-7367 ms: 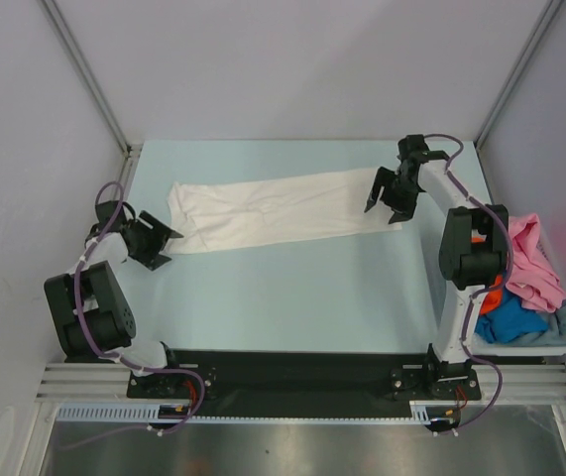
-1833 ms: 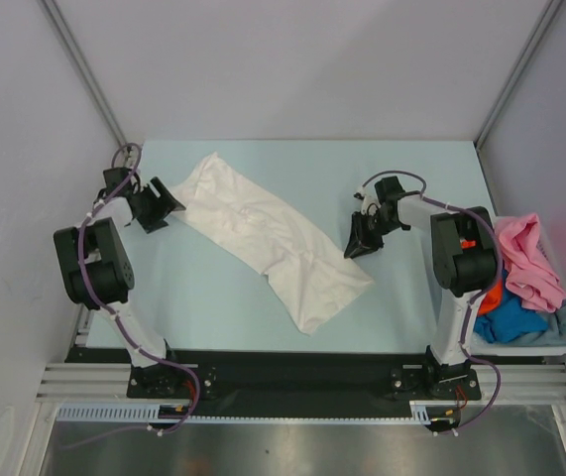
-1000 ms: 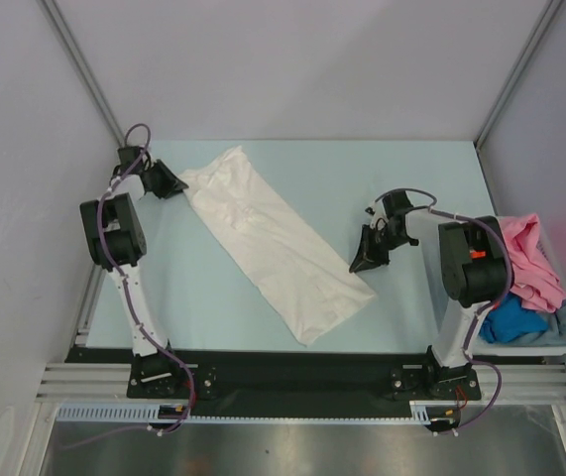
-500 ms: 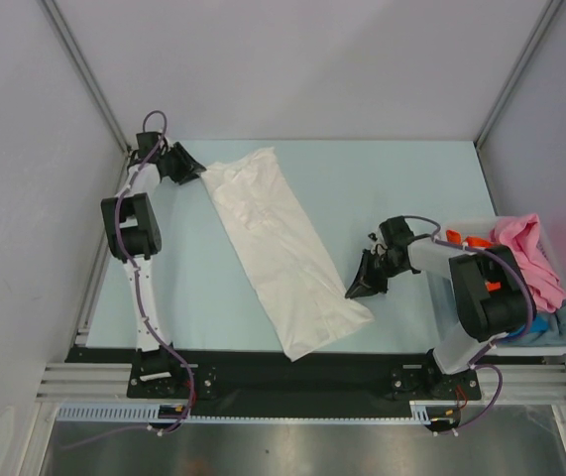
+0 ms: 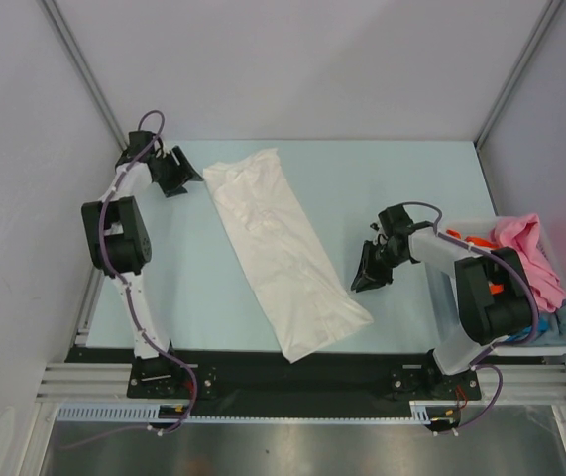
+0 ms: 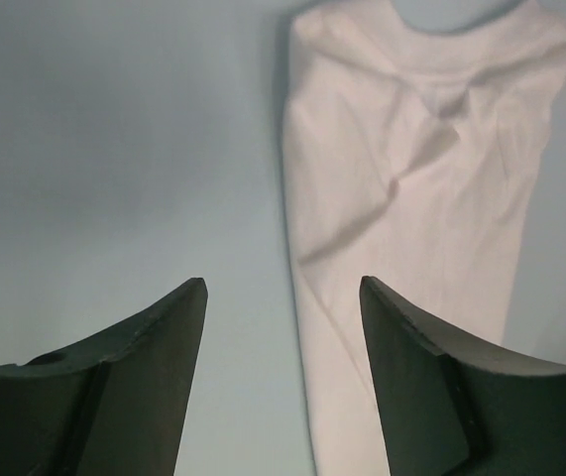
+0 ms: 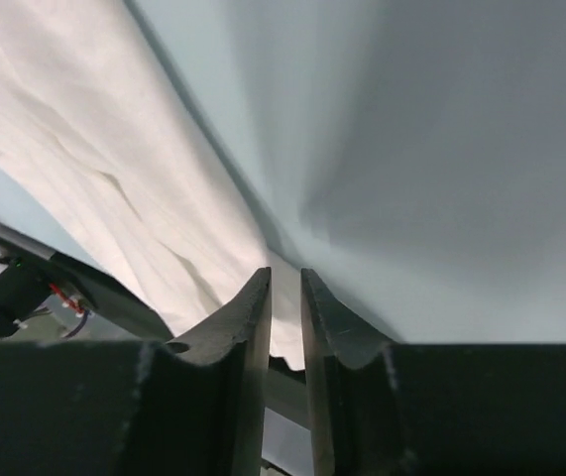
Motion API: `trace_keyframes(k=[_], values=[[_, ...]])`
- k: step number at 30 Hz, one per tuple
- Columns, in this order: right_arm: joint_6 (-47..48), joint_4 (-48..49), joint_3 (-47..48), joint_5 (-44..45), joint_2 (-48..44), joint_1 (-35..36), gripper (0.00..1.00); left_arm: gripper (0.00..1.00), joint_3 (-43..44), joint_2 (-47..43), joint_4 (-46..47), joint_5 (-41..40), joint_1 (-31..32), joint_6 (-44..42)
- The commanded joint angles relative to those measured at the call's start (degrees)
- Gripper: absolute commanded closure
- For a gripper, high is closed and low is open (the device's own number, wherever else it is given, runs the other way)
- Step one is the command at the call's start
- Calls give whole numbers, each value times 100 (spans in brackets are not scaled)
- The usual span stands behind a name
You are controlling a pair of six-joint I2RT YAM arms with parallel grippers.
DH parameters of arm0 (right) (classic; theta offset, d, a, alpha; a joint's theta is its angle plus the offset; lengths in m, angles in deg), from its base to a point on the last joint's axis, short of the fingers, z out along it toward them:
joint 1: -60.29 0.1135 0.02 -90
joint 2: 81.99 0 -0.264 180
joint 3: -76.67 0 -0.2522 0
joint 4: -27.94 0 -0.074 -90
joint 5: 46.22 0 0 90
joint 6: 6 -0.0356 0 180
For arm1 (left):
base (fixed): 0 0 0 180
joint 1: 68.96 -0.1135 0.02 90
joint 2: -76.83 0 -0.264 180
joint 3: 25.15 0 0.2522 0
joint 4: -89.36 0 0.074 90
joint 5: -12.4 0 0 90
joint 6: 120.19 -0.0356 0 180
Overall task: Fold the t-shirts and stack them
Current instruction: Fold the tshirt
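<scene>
A white t-shirt [image 5: 278,243], folded into a long strip, lies flat on the table, slanting from far left to near centre. My left gripper [image 5: 191,178] is just left of its far, collar end. In the left wrist view that gripper [image 6: 283,288] stands open with nothing in it, the shirt [image 6: 411,198] spreading ahead and to the right. My right gripper [image 5: 364,280] is beside the shirt's near right edge. In the right wrist view its jaws [image 7: 285,273] are parted by a narrow gap holding nothing, with the white cloth [image 7: 114,169] beyond them.
A pale plastic bin [image 5: 560,347] at the right table edge holds a pink shirt [image 5: 525,253], an orange one [image 5: 496,293], a bright blue one [image 5: 510,317] and a grey-blue one [image 5: 565,317]. Slanted frame posts rise at the back corners.
Both arms swung the white strip from crosswise to nearly lengthwise. The left jaws stand part open, in the last second the right jaws parted a little, and the shirt lies released.
</scene>
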Motion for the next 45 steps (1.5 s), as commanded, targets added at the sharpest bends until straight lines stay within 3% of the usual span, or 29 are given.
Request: trace_keyframes(k=[1,4,9,11,17,27,31,36,45], values=[[448,-675,237,486,-110,-102,76,31,-1260,-1764,95,-121,440,-289],[422,-605,79,416,-356,-111,70,32,-2623,-2819,385,-77,827,-167],[352,122,183,135,-550,-67,44,28,-3954,-3693,702,2,1163,1],[308,666,454,47,-384,-41,35,25,-4096,-3921,754,98,1163,-34],[308,1495,1702,-103,1109,-23,30,25,-4132,-4238,597,221,1163,-210],[343,2347,4199,-595,3481,126,30,27,-5220,-5196,579,494,1181,18],[27,2691,4998,-998,4265,179,36,27,-5634,-5644,500,556,1189,45],[-359,2402,6552,-1192,5293,276,47,27,-5977,-6084,394,556,1189,53],[-1028,2471,7680,-1228,6332,346,56,27,-6057,-6243,412,767,1189,27]])
